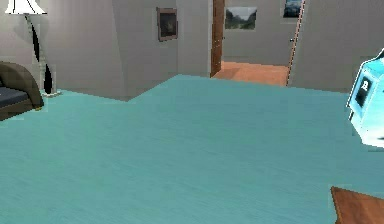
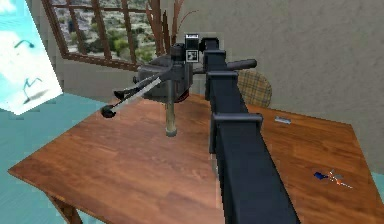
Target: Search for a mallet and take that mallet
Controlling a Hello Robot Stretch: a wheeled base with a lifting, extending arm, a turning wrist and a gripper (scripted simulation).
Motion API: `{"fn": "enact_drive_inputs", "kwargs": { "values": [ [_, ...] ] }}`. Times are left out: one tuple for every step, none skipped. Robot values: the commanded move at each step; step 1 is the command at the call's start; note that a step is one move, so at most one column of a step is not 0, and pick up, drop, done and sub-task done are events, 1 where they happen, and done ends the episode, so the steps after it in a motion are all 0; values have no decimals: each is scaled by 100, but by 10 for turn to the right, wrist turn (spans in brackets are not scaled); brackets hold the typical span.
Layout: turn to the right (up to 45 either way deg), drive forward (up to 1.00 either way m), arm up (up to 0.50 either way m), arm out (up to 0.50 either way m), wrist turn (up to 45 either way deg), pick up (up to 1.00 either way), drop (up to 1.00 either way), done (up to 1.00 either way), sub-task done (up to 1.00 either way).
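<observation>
Where jaws reach — mallet (image 2: 172, 110) upright, axis vertical.

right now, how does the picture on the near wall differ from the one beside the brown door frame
The near picture is taller than wide, the far picture wider than tall. The near picture is seen at an angle, the far picture head-on. Only the near one has a visible frame.
</observation>
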Motion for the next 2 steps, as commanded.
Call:
{"fn": "enact_drive_inputs", "kwargs": {
  "values": [
    [0, 0, 0, 0, 450, 0, 0, 0, 0],
    [0, 0, 0, 0, 270, 0, 0, 0, 0]
  ]
}}
